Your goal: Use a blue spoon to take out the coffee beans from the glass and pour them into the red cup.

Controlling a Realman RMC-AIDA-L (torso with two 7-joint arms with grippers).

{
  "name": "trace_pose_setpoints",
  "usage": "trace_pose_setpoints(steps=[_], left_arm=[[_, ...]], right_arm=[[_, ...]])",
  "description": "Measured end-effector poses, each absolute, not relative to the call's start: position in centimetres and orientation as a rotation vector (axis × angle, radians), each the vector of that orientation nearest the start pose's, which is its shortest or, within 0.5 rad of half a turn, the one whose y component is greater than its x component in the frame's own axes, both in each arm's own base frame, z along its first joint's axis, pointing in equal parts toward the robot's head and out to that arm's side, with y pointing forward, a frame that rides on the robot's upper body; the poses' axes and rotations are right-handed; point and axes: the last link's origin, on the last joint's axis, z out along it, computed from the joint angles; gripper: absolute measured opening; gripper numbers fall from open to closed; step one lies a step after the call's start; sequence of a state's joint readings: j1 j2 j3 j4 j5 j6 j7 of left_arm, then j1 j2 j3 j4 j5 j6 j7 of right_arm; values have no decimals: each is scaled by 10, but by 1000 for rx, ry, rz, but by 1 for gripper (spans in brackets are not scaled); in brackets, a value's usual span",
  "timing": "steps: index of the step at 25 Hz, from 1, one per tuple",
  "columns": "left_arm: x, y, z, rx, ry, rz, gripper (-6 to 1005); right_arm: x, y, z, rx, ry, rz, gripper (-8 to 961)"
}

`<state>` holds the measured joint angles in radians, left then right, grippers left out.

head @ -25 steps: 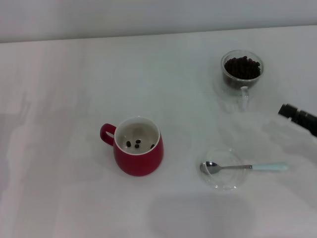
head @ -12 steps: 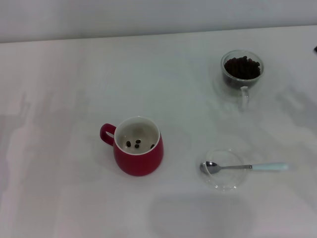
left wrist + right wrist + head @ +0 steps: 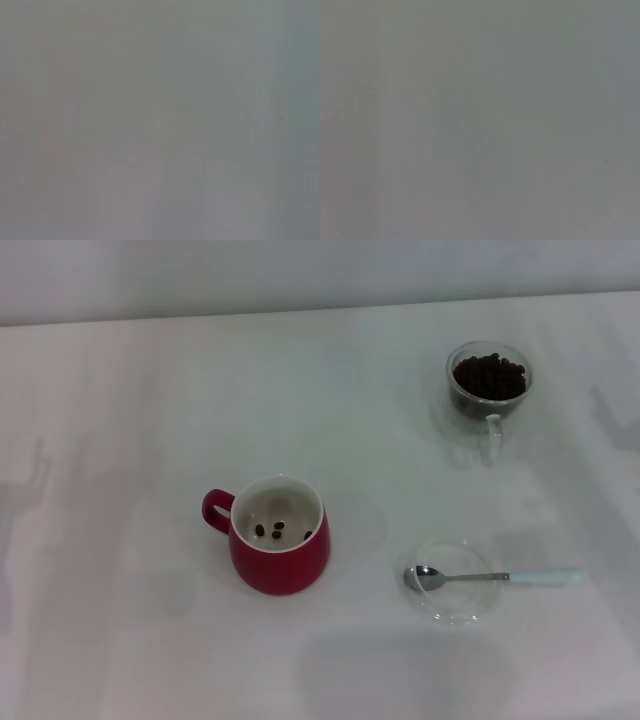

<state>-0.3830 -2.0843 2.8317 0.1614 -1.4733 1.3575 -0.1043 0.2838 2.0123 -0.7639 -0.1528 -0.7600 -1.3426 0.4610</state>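
In the head view the red cup (image 3: 279,548) stands left of centre, handle to the left, with a few coffee beans (image 3: 277,530) on its white bottom. The glass (image 3: 489,382) stands at the back right, filled with dark coffee beans (image 3: 488,376), its clear handle toward the front. The blue spoon (image 3: 495,578) lies flat at the front right, its silver bowl resting on a clear saucer (image 3: 452,582) and its pale blue handle pointing right. Neither gripper shows in any view. Both wrist views show only a blank grey surface.
A white table (image 3: 120,420) carries everything, and its far edge meets a pale wall at the top of the head view. Faint shadows lie on the table at its left and right sides.
The dark right gripper, seen at the right edge one second ago, has withdrawn out of the head view. Cup, glass and spoon have not moved.
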Motion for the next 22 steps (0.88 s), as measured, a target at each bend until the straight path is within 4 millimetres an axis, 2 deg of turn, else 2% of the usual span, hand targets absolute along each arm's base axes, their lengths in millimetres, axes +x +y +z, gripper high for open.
trace_pose_setpoints(steps=[1,6,22], left_arm=[[-341,293,-8,-1466,-532,-734,800],[-344,286,-10,-1458,-556,-734,800],[-348,279,-12,-1447,-579,-727,799]], right_arm=[[385,284,64,-1527,508,729,735],[385,284,64,-1520,505,720,867],[387,290,54,-1532,567,706,861]])
